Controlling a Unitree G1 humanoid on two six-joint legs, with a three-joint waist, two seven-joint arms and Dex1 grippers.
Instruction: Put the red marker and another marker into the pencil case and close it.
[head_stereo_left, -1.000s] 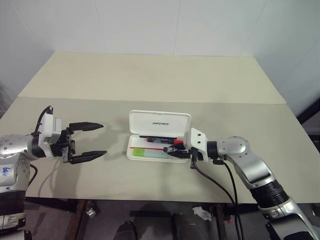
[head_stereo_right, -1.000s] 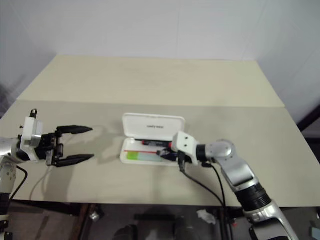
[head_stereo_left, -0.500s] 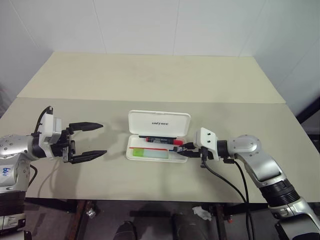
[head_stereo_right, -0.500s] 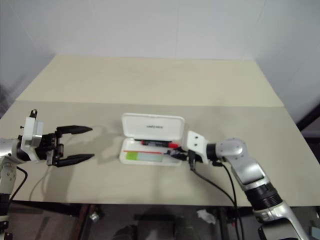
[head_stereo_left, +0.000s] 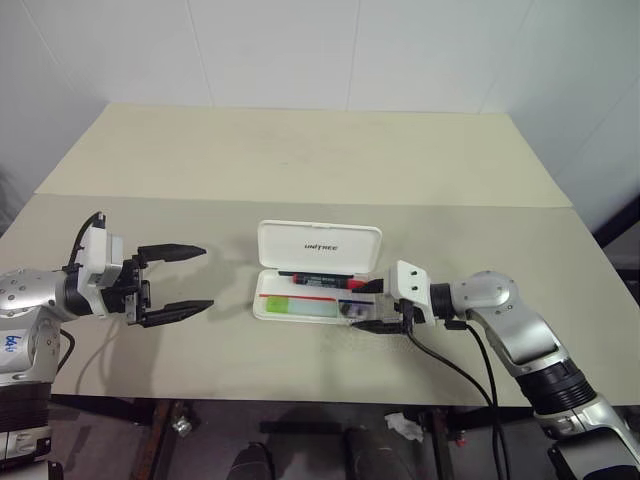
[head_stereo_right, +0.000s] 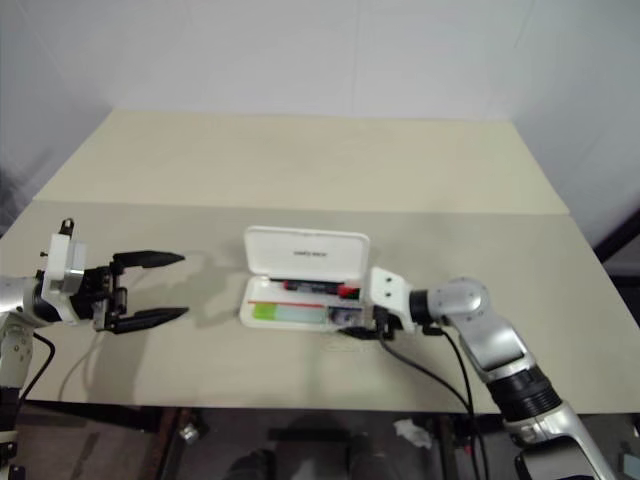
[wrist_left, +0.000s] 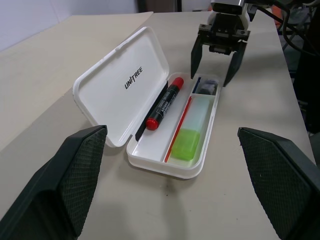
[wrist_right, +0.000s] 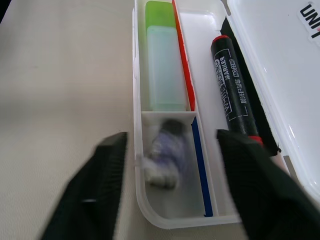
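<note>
White pencil case (head_stereo_left: 318, 268) open at frame centre, lid upright; red marker (wrist_left: 164, 102) lies along hinge side, lime-green highlighter (wrist_left: 186, 144) in front compartment

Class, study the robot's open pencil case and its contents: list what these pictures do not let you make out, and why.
- Small dark object in the pencil case's end compartment: blurred in the right wrist view, too small in the eye views; cannot be identified.
- Red marker label: only partly legible; its far side lies in shadow against the lid.
- Green marker: any print is too small to read.
- Hinge: hidden behind the raised lid.
</note>
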